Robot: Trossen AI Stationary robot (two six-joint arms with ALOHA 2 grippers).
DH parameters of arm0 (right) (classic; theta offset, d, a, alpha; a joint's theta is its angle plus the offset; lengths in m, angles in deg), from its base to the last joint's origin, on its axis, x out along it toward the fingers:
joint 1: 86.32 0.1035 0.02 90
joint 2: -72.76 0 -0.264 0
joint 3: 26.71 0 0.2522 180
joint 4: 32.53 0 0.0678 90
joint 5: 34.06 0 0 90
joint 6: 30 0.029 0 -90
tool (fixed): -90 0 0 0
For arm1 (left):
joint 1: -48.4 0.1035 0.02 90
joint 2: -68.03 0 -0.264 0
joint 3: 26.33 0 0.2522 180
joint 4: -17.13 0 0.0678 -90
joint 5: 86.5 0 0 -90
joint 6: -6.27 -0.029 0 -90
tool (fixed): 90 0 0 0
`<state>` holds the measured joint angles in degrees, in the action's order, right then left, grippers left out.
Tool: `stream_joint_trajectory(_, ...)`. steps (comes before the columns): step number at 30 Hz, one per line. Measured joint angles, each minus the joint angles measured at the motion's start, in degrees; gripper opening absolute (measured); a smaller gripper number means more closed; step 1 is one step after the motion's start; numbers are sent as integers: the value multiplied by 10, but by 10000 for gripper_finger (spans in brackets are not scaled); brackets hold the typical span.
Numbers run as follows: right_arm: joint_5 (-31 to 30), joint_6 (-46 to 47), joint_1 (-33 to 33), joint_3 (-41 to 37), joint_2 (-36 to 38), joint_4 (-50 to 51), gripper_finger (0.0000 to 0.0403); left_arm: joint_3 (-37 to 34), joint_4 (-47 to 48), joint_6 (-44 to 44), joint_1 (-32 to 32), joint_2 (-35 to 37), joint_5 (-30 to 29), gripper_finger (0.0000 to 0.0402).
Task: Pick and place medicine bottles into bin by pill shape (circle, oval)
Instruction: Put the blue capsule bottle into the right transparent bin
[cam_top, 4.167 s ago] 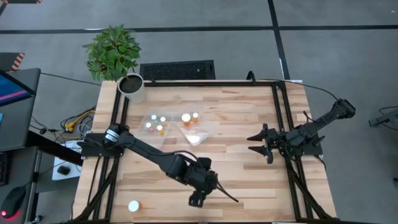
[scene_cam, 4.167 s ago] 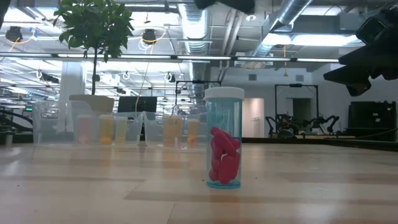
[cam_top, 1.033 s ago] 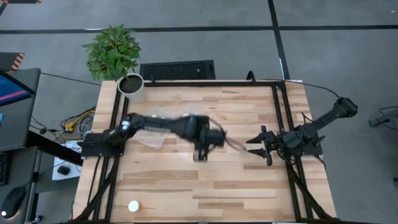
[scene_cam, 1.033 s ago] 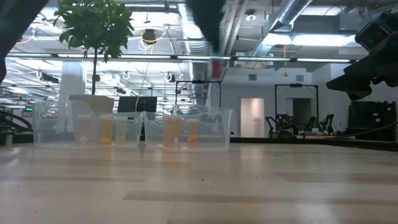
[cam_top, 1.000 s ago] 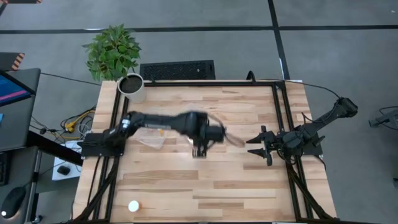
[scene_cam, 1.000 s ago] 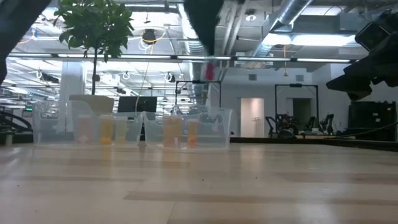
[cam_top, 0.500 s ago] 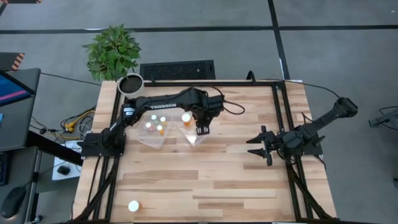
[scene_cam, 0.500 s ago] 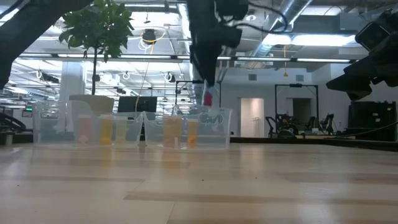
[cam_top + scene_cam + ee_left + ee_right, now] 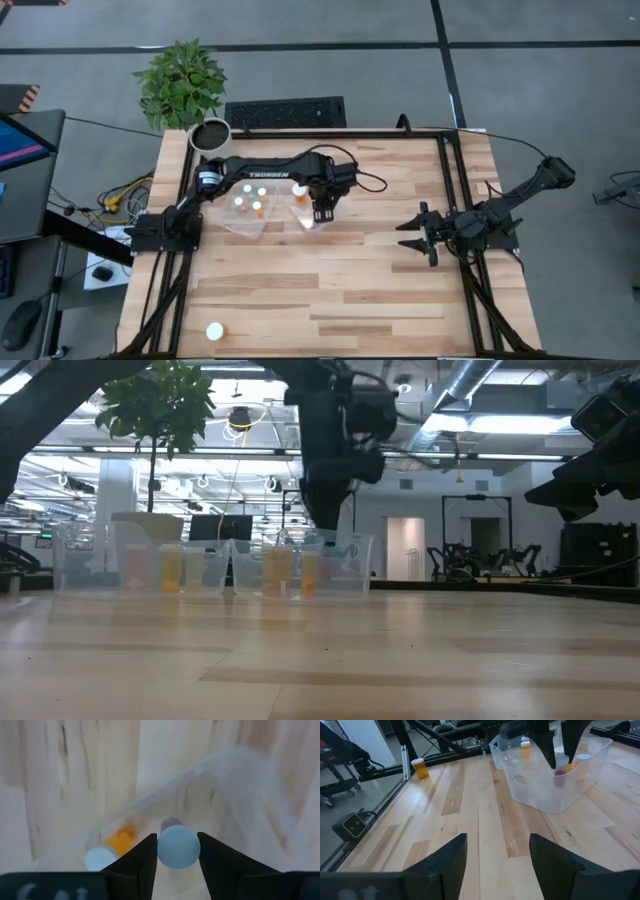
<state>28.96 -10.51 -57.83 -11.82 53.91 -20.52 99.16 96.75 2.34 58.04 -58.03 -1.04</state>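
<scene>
Two clear bins stand side by side at the table's far left: the left bin (image 9: 250, 205) holds several white-capped medicine bottles, the right bin (image 9: 305, 222) two orange ones (image 9: 299, 189). My left gripper (image 9: 322, 210) reaches down into the right bin, shut on a bottle of red pills (image 9: 560, 772) with a pale round cap (image 9: 178, 846). Another orange bottle (image 9: 214, 330) stands on its base near the table's front left corner. My right gripper (image 9: 415, 236) waits open at the right side, touching nothing. My left gripper pinches the bottle between its two fingers at the sides of the cap (image 9: 162, 848). The fingers (image 9: 549, 747) come from above and point down. The bottle hangs upright below them inside the right bin; whether its base touches the bin's floor, I cannot tell.
A white plant pot (image 9: 212, 138) with a green plant stands at the table's far left corner, just behind the bins. Bare wood (image 9: 330, 290) stretches across the table's middle and near side. A black frame rail (image 9: 455, 200) runs along the right side.
My left gripper has carried the red-pill bottle from over the table's middle toward the far edge, to above the right bin, and has then gone down into the bin, still shut on it. The bottle has stayed upright.
</scene>
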Motion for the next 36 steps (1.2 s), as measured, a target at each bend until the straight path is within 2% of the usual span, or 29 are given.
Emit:
stream_joint_trajectory(8, 0, 0, 0, 0, 0, 0, 226, -61, -51, 4, 16, 9, 12, 130)
stream_joint_trajectory(20, 2, 0, 0, 0, 0, 0, 226, -71, -58, 14, 23, 10, 23, 125)
stream_joint_trajectory(36, 1, 0, 0, 0, 0, 0, 226, -71, -53, 21, 23, 11, 11, 210)
